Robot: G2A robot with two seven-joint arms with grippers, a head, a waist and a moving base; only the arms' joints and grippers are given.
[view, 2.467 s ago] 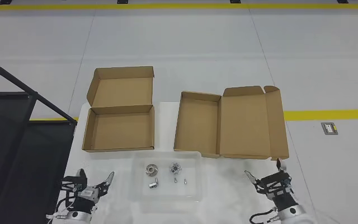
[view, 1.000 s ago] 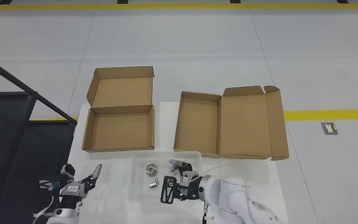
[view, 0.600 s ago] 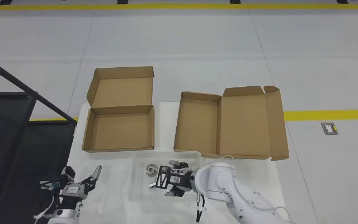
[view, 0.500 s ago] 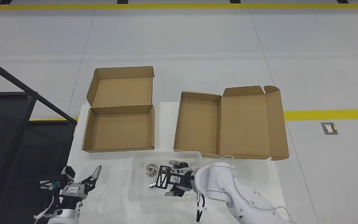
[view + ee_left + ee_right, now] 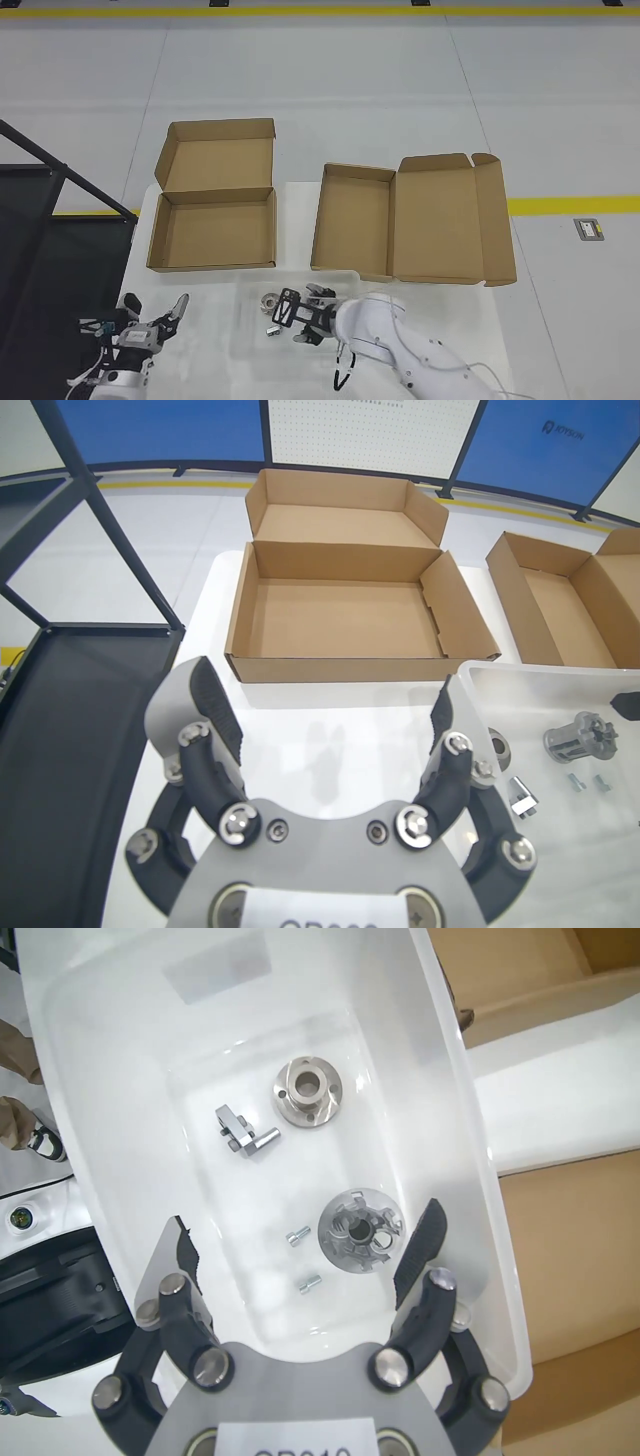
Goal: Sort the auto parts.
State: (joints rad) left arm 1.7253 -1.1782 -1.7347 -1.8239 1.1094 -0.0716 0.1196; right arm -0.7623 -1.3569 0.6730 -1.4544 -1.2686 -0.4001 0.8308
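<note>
While left end effector [image 5: 325, 692] and right end effector [image 5: 307, 1223] gape, tray [image 5: 450, 1093] holds flange [image 5: 306, 1090], bracket [image 5: 245, 1133], hub [image 5: 361, 1236], two bolts [image 5: 298, 1235].

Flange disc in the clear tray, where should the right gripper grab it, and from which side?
Take the flange disc by its raised centre collar, coming straight down from above with the open right gripper. It lies flat, bore up, so the thin rim sits low on the tray floor; the collar probably gives more height to pinch.
</note>
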